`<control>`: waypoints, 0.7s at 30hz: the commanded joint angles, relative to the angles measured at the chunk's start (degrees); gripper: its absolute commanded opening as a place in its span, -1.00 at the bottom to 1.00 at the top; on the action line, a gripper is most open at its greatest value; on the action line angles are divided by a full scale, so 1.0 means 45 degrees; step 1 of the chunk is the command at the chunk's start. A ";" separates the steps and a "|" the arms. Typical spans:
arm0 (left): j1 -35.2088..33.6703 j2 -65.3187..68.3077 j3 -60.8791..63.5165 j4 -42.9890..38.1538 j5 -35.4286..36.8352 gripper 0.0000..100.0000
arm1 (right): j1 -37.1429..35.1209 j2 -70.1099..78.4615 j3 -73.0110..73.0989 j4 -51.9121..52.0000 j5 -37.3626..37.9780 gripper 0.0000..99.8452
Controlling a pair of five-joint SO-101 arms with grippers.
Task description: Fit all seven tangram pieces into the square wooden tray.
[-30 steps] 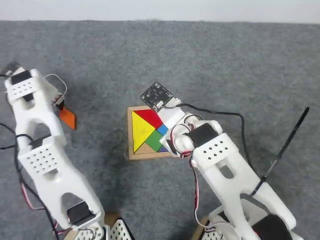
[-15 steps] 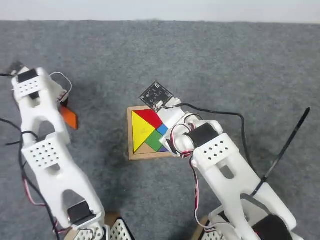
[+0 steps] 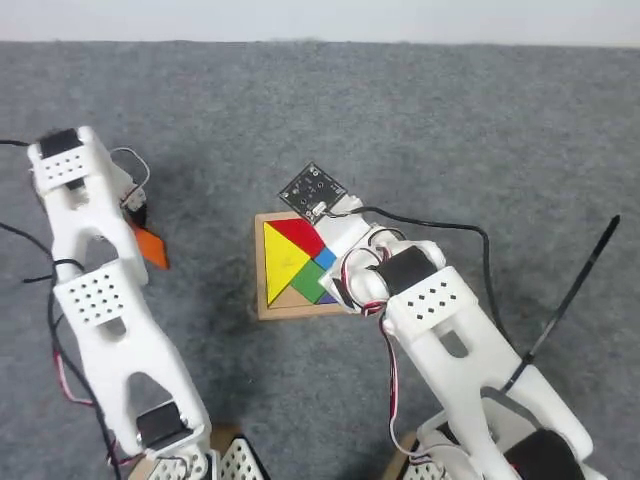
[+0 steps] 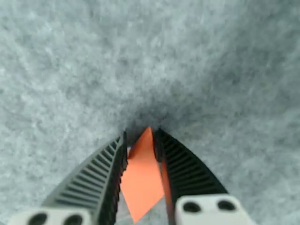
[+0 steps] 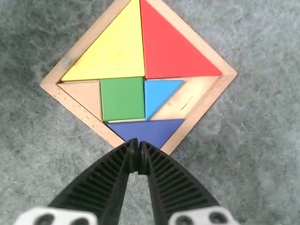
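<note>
The square wooden tray (image 3: pixel 261 303) lies mid-table. In it sit a yellow triangle (image 5: pixel 112 49), a red triangle (image 5: pixel 171 47), a green square (image 5: pixel 123 98), a small blue triangle (image 5: pixel 157 93), a purple triangle (image 5: pixel 147 130) and a pale tan triangle (image 5: pixel 84 93). A bare parallelogram slot (image 5: pixel 183 104) lies beside the blue piece. My right gripper (image 5: pixel 136 157) is shut with nothing in it, its tips at the tray rim (image 5: pixel 54 86) beside the purple triangle. My left gripper (image 4: pixel 139 140) is shut on the orange parallelogram (image 4: pixel 140 180), which hangs over the carpet left of the tray (image 3: pixel 150 245).
Grey carpet covers the whole table. The right arm (image 3: pixel 420 290) hangs over the tray's right side, with its camera board (image 3: pixel 313 192) above the back edge. A black cable (image 3: pixel 570 290) runs along the right. Open carpet lies between the left arm and the tray.
The left arm has swung a little to the right, toward the tray, carrying the orange parallelogram. The right arm and the pieces in the tray have not moved.
</note>
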 commanded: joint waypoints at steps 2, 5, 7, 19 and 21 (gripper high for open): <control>0.0332 -0.0918 0.1788 0.0742 -0.0215 -0.80 | 0.0400 -0.0225 -0.0156 -0.0186 0.0195 -0.99; 0.0664 -0.1739 0.3331 0.0586 -0.0332 -0.80 | 0.0518 -0.0342 -0.0176 -0.0186 0.0195 -0.99; 0.0996 -0.2344 0.4523 0.0176 -0.0625 -0.80 | 0.0518 -0.0694 -0.0137 -0.0166 0.0195 -0.99; 0.2090 -0.8264 1.3587 -0.4337 -0.0625 -0.81 | 0.0518 -0.2667 -0.0117 0.1123 0.0195 -0.99; 0.2188 -0.9534 1.4740 -0.5177 -0.0625 -0.81 | 0.0498 -0.2745 -0.0117 0.1299 0.0195 -0.99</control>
